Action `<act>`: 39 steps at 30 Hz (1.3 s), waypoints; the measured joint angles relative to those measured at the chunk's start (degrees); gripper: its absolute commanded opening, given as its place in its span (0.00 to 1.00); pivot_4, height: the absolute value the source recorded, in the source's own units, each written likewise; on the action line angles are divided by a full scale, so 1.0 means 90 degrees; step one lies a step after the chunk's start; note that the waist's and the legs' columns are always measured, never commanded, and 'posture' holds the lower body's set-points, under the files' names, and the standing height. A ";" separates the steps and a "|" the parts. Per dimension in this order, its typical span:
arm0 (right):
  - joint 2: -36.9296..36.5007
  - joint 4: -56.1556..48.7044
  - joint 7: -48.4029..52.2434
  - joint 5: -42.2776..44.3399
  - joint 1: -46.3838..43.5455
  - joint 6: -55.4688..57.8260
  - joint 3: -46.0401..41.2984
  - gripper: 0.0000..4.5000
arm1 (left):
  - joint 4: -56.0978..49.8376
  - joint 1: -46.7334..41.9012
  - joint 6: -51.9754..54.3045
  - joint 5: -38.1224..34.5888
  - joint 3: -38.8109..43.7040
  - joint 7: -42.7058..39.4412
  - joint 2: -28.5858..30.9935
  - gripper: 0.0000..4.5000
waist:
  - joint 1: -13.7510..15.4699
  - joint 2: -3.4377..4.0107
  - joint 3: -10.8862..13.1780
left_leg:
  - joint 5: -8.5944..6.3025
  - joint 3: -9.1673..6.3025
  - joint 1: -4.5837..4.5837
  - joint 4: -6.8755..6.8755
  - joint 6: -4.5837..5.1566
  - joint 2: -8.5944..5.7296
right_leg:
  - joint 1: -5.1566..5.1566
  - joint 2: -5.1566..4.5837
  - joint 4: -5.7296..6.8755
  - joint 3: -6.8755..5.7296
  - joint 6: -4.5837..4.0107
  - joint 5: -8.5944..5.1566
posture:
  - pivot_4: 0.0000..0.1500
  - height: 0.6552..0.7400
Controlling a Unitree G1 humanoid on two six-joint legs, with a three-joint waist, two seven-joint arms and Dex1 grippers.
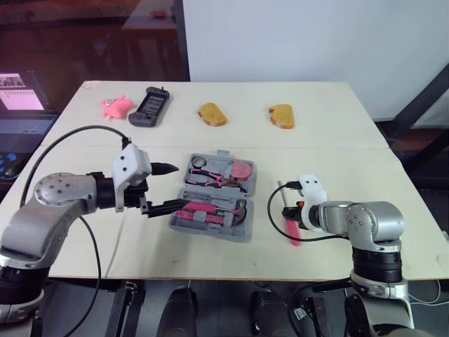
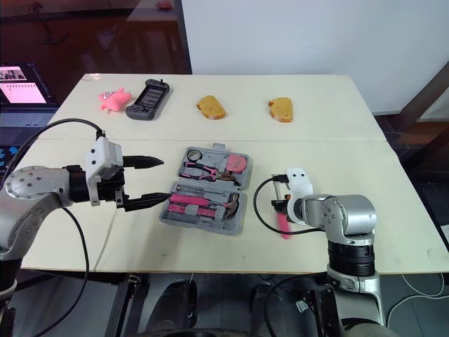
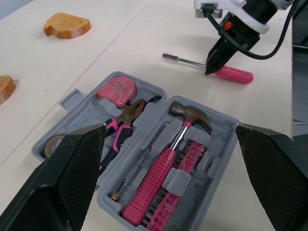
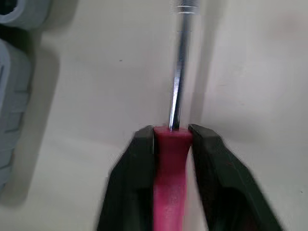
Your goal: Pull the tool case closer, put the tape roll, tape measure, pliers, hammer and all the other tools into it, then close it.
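Observation:
The grey tool case (image 1: 184, 219) lies open at the middle of the table. It holds a pink-handled hammer (image 3: 169, 161), pliers (image 3: 123, 124), a pink tape measure (image 3: 115, 90), a tape roll (image 1: 199, 162) and a row of bits. My left gripper (image 1: 177, 187) hovers open at the case's left edge, one finger on each side of that end. To the right of the case, a pink-handled screwdriver (image 4: 171, 178) lies on the table with its metal shaft (image 4: 177, 72) pointing away. My right gripper (image 4: 172, 132) is shut on the front of its handle.
Along the far side of the table lie a pink toy (image 1: 115, 106), a dark game controller (image 1: 149, 107) and two bread slices (image 1: 212, 114) (image 1: 281, 116). A laptop (image 1: 21, 95) stands off the table's left side. The table's front edge runs just below the case.

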 measured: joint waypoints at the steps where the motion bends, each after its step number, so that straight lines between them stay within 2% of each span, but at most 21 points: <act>1: -0.0003 0.0000 -0.0044 0.0041 -0.0001 0.0000 -0.0006 0.72 | 0.0000 0.0000 0.0000 0.0001 0.0000 -0.0001 -0.0004 1.00 | -0.0001 0.0000 0.0000 | 0.0000 0.0000 0.0000 0.0000 0.0000 0.0000 | 0.0000 0.0000 0.0000 0.0000 0.0000 0.0000 | 1.00 0.77; 3: -0.0068 0.0000 -0.0118 0.0231 -0.0008 0.0000 -0.0043 0.96 | 0.0003 0.0000 -0.0002 0.0003 0.0000 -0.0001 -0.0015 1.00 | -0.0002 0.0000 0.0000 | 0.0000 0.0000 0.0000 0.0000 0.0000 0.0000 | 0.0000 0.0000 0.0000 0.0000 -0.0001 0.0000 | 1.00 0.77; 4: -0.0128 -0.0001 -0.0153 0.0334 -0.0013 0.0000 -0.0091 0.99 | 0.0005 0.0000 -0.0004 0.0004 -0.0001 -0.0002 -0.0021 1.00 | -0.0003 0.0000 0.0000 | 0.0000 0.0000 0.0000 0.0000 0.0000 0.0000 | 0.0000 0.0000 0.0000 0.0000 -0.0001 0.0000 | 1.00 0.77; 10: -0.1349 -0.0006 -0.0063 0.1498 -0.0272 0.0000 -0.0073 0.99 | 0.0123 0.0005 -0.0056 0.0006 -0.0003 -0.0010 -0.0128 1.00 | -0.0001 0.0003 0.0002 | 0.0000 0.0000 -0.0001 0.0000 0.0000 0.0000 | 0.0000 0.0000 -0.0002 0.0001 -0.0002 -0.0001 | 1.00 0.77; 13: -0.2885 -0.0208 0.0864 0.2441 -0.0651 -0.0010 0.0554 0.99 | 0.0128 0.0015 -0.0272 -0.0072 0.0037 -0.0052 -0.0337 1.00 | 0.0001 0.0006 0.0011 | -0.0001 0.0000 -0.0001 -0.0002 0.0001 0.0000 | -0.0001 0.0000 -0.0006 0.0003 -0.0004 -0.0003 | 1.00 0.77; 15: -0.3786 -0.0617 0.1687 0.2488 -0.0924 -0.0289 0.1105 0.99 | 0.0121 0.0052 -0.0293 -0.0203 0.0087 -0.0065 -0.0402 1.00 | 0.0000 0.0004 0.0020 | -0.0001 -0.0002 -0.0002 -0.0006 0.0002 0.0001 | -0.0005 0.0001 -0.0007 0.0002 -0.0004 -0.0003 | 1.00 0.77; 17: -0.4723 -0.1092 0.2670 0.1963 -0.1011 -0.1454 0.1794 0.99 | 0.0120 0.0156 -0.0313 -0.0294 0.0175 -0.0113 -0.0391 1.00 | -0.0020 -0.0001 0.0021 | -0.0001 -0.0002 0.0000 -0.0008 0.0002 0.0001 | -0.0007 0.0001 -0.0009 0.0002 -0.0003 -0.0005 | 1.00 0.77; 21: -0.5753 -0.0761 0.4885 -0.0837 -0.0780 -0.6103 0.3486 0.99 | 0.0118 0.0524 -0.0361 -0.0297 0.0300 -0.0195 -0.0321 1.00 | -0.0122 -0.0011 0.0027 | -0.0001 0.0002 0.0000 -0.0002 0.0000 -0.0001 | -0.0002 -0.0001 -0.0015 0.0005 0.0006 -0.0008 | 1.00 0.77; 24: -0.5492 0.0164 0.6301 -0.2016 -0.1052 -0.8026 0.4367 0.99 | 0.0116 0.0748 -0.0491 -0.0293 0.0307 -0.0277 -0.0308 1.00 | -0.0166 -0.0012 0.0034 | 0.0000 0.0002 0.0001 0.0001 -0.0002 0.0000 | -0.0003 -0.0001 -0.0010 0.0005 0.0007 -0.0006 | 1.00 0.77; 27: -0.5011 0.1047 0.7119 -0.3031 -0.1438 -0.9771 0.4911 0.99 | 0.0133 0.0941 -0.0763 -0.0266 0.0363 -0.0337 -0.0301 1.00 | -0.0194 -0.0003 0.0042 | 0.0002 0.0003 0.0003 -0.0001 -0.0005 0.0000 | -0.0009 0.0000 -0.0002 0.0005 0.0013 -0.0003 | 1.00 0.77; 31: -0.4388 0.2274 0.7383 -0.4417 -0.2011 -1.2334 0.5384 0.99 | 0.0118 0.1592 -0.1027 -0.0154 0.0419 -0.0497 -0.0259 1.00 | -0.0171 0.0003 0.0050 | 0.0006 0.0006 0.0001 -0.0008 -0.0012 0.0001 | -0.0016 0.0000 -0.0002 0.0003 0.0031 0.0005 | 1.00 0.77; 39: -0.3593 0.3951 0.7439 -0.5824 -0.2707 -1.4694 0.5809 0.99 | 0.0041 0.1889 -0.1174 -0.0047 0.0548 -0.0387 -0.0255 1.00 | -0.0143 0.0005 0.0054 | 0.0027 0.0006 0.0002 -0.0005 -0.0049 0.0001 | -0.0006 -0.0002 0.0000 0.0002 0.0006 -0.0003 | 1.00 0.77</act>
